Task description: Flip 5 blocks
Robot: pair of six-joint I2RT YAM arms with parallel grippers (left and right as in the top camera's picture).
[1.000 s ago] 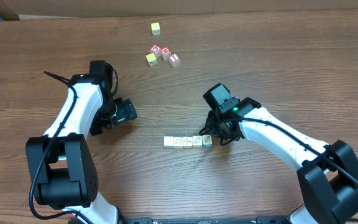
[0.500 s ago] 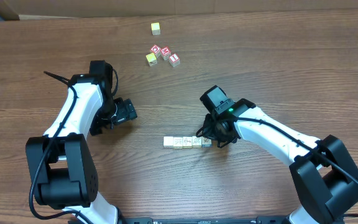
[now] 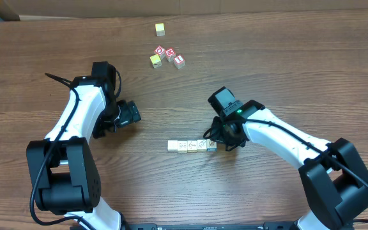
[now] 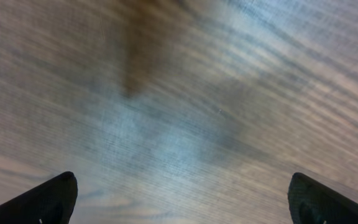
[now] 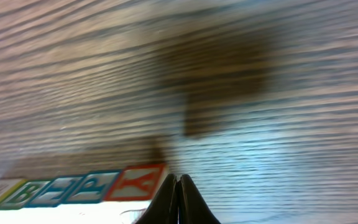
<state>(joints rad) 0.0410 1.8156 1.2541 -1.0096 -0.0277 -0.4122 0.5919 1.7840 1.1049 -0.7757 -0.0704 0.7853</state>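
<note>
Right pincer [image 3: 215,141] pressed together, empty, at the blocks' [image 3: 192,145] right end; row lying leftward; left pincer [image 3: 135,115] spread, well apart.

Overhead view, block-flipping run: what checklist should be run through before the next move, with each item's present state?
1. Five pale cream wooden cubes lined up in one row: ok.
2. Right tool shut, empty, at the row's end: ok.
3. Right tool touching the end cube: cannot tell.
4. Left tool open, away from the row: ok.
5. Red-faced letter cubes and yellow cubes apart from the row: ok.
6. Which cubes are already flipped: cannot tell.
</note>
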